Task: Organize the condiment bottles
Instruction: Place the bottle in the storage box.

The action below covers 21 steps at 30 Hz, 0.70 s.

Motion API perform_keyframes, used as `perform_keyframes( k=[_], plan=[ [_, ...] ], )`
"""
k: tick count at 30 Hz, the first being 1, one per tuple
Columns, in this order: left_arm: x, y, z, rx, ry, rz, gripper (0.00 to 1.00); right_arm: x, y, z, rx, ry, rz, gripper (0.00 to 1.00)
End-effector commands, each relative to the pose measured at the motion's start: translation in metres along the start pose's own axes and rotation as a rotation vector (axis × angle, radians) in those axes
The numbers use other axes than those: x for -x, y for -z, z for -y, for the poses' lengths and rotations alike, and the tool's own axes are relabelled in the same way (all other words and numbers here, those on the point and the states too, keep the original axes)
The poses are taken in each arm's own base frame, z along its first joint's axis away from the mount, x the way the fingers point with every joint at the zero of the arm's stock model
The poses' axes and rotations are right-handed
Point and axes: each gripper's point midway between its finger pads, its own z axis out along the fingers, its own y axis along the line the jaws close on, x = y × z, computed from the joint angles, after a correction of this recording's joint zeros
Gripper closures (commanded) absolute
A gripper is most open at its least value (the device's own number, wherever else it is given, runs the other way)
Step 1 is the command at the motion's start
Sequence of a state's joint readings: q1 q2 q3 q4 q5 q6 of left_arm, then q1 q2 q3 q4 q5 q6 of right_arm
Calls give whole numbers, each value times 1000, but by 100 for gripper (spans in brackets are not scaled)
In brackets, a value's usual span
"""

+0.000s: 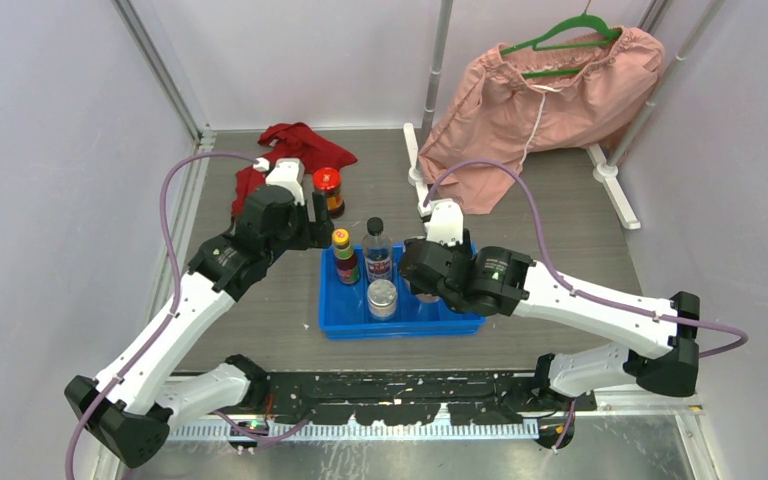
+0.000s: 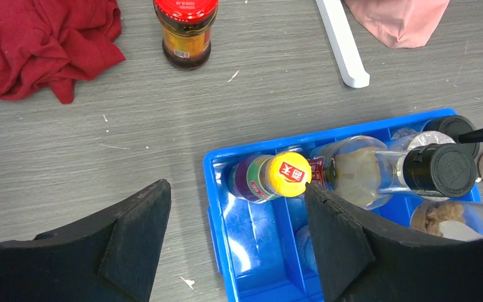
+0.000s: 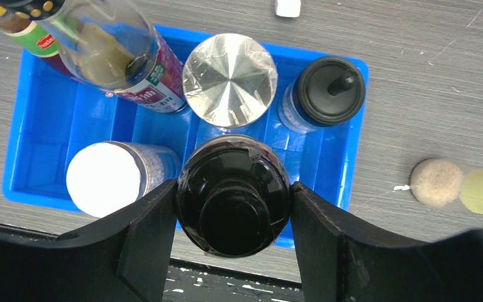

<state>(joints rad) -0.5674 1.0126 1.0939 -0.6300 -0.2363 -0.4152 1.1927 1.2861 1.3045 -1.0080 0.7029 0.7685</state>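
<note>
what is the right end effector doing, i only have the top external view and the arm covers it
Observer: The right wrist view shows the right end effector closed on a black-lidded jar, one finger against each side of the lid.
Operator: is that jar over the tray
Observer: Yes, it is over the near row of the blue tray, next to a white-lidded jar. I cannot tell whether it is set down.
Operator: anything outside the tray that i miss
Observer: A yellow-capped bottle stands on the table to the right of the tray, out of sight in your view.
</note>
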Motion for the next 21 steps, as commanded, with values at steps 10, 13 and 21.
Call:
perform_keyframes(
  k=[10,13,21],
  plan=[
    [-3,9,-5,6,3,13,22,-5,-8,-19,19,-85,63,58],
    [-5,9,-5,5,4,11,22,-11,-10,-21,17,-79,60,58],
    [-8,10,-7,6,3,8,22,-21,-16,-22,16,-77,64,58]
  ],
)
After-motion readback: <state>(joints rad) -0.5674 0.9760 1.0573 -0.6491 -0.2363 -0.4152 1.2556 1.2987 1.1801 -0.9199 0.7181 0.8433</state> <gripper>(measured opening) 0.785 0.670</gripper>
